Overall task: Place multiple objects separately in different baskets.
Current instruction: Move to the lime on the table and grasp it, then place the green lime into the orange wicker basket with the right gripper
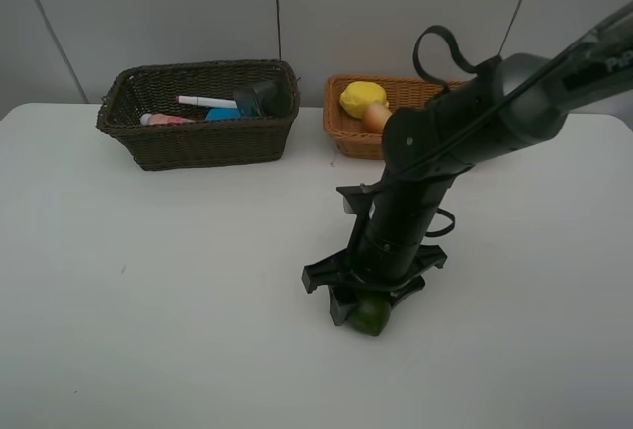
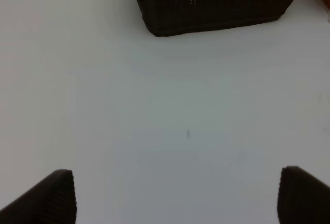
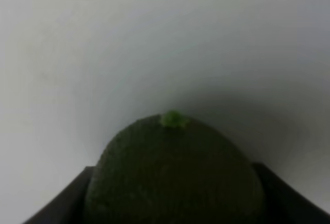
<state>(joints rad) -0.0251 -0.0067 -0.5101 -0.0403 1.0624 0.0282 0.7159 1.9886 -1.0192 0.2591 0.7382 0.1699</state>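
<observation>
My right gripper reaches down to the table's front middle, jaws closed around a dark green avocado that rests on the table. The right wrist view shows the avocado filling the space between the fingers. The dark brown basket at the back left holds a white marker, a pink bottle and a dark grey bottle. The light tan basket holds a yellow lemon and an orange peach. My left gripper is open and empty above bare table. The halved avocado and eraser do not show.
A blue item lies in the dark basket, whose wall also shows in the left wrist view. The white table stretches left of my right arm. A grey wall stands behind the baskets.
</observation>
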